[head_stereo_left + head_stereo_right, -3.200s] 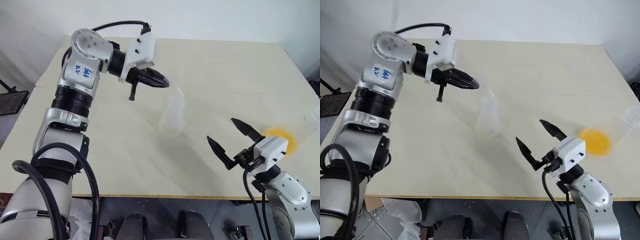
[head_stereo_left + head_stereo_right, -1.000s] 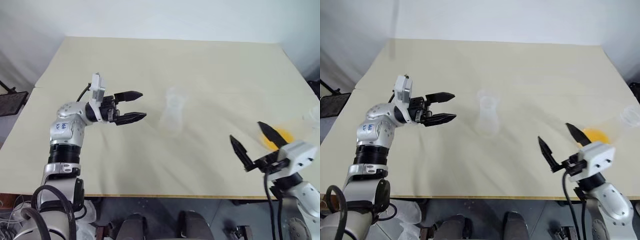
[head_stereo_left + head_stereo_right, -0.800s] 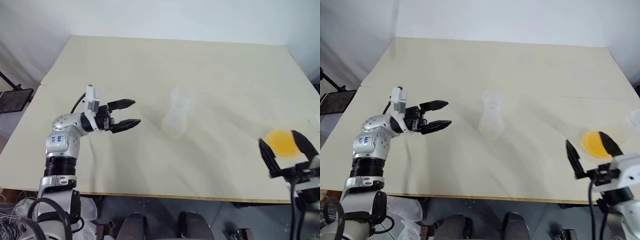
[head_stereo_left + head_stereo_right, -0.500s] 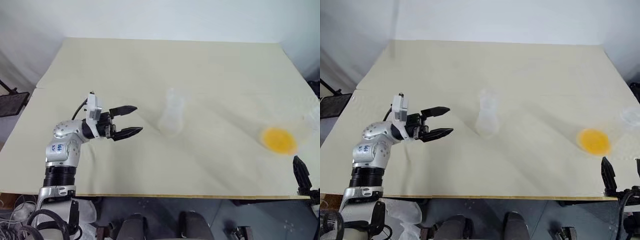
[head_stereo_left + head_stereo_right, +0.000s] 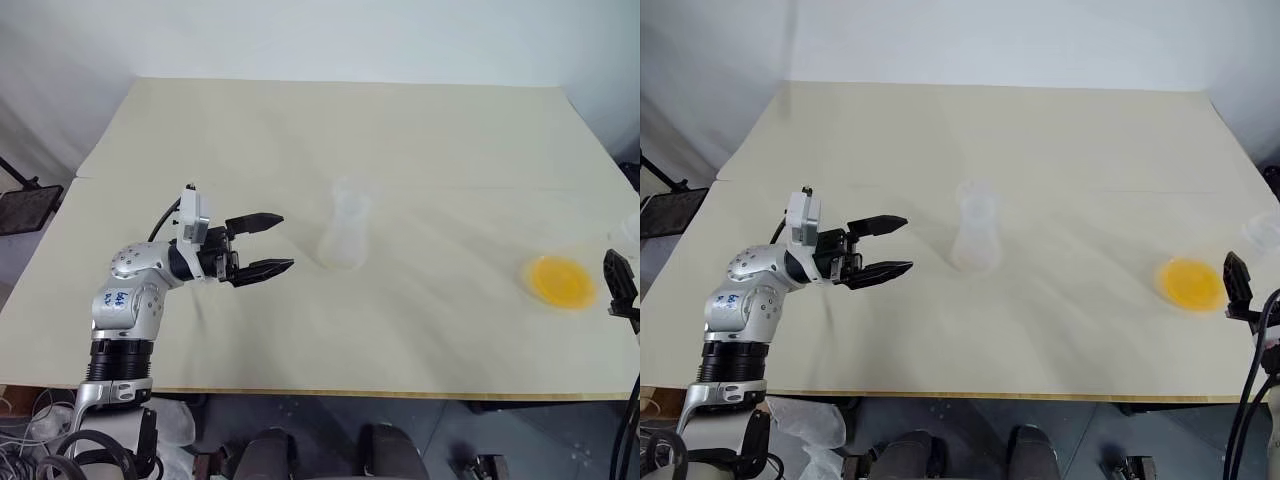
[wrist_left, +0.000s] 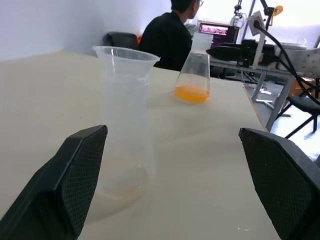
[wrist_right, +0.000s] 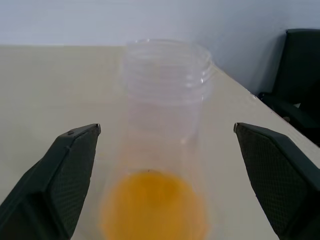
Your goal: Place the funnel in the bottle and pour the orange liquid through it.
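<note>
**Clear glassware and a pool of orange on a pale table**

Clear and nearly colourless, the bottle (image 5: 345, 232) stands upright at the centre of the head views, wide at the base and narrowing upward, with the funnel (image 6: 126, 54) seated in its neck, flared mouth up. The orange liquid (image 5: 560, 282) glows yellow-orange at right of the frame, lying in the rounded bottom of a second clear flask (image 6: 193, 67).

The left gripper (image 5: 262, 245) hangs at left of the frame, fingers spread wide, empty, aimed toward the bottle. The right gripper (image 7: 165, 175) sits at the right edge, jaws wide, empty, just beside the orange liquid.
</note>
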You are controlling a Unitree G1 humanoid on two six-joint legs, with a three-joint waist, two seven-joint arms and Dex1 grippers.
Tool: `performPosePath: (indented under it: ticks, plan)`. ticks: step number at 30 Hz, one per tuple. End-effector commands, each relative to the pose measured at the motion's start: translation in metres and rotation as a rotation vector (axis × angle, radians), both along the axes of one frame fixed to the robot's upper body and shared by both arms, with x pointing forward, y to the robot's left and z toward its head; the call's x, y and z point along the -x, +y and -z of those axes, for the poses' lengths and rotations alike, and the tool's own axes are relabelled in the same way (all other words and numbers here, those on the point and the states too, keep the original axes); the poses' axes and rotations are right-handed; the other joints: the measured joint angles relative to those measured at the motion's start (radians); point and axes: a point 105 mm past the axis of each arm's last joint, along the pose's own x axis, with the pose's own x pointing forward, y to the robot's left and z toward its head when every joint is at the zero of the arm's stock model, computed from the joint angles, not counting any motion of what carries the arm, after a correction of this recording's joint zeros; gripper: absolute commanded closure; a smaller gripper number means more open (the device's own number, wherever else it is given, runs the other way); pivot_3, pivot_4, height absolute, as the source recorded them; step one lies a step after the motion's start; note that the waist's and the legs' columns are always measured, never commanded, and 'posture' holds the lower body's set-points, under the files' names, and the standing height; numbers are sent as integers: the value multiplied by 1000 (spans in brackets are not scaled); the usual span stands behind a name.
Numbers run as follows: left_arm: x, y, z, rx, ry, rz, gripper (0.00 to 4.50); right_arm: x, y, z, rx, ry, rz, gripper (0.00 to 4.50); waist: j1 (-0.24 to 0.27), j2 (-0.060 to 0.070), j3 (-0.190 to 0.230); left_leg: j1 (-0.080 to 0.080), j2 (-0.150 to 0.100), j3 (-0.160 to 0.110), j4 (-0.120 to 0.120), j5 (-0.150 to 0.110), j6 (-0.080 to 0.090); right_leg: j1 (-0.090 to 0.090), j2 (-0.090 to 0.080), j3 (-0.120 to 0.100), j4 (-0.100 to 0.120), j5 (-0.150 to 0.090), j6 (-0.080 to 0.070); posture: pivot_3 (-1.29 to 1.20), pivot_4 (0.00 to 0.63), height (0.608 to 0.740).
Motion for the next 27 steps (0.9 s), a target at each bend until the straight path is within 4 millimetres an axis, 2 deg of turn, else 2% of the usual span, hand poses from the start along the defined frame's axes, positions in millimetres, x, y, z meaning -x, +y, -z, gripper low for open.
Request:
performPosePath:
  ticks: [1, 8, 20, 23, 27]
  plan:
    - [5, 1, -12, 7, -46, 11, 18, -5, -3, -14, -15, -40, -11, 0, -2, 0, 0, 0, 0, 0, 0, 0, 0, 0, 0, 0, 0, 0, 0, 0, 150, 740]
    - [5, 0, -12, 8, -49, 14, 18, -26, -5, -21, -33, -61, -29, 0, -4, 0, 0, 0, 0, 1, 0, 0, 0, 0, 0, 0, 0, 0, 0, 0, 150, 740]
    - [4, 0, -12, 8, -59, 14, 18, -40, -12, -21, -25, -51, -28, 0, -4, 0, 0, 0, 0, 1, 0, 0, 0, 0, 0, 0, 0, 0, 0, 0, 150, 740]
    - [4, 0, -12, 10, -62, 10, 0, -42, -12, -23, -25, -67, -29, 640, -5, 0, 0, 0, 0, 1, 0, 0, 0, -1, 0, 0, 0, 0, 0, 0, 150, 740]
    - [4, 2, -11, 11, -61, 2, 0, -44, -9, -25, -21, -80, -46, 1941, -4, 0, 0, 0, 0, 1, 0, 0, 0, 0, 0, 0, 0, 0, 0, 0, 150, 740]
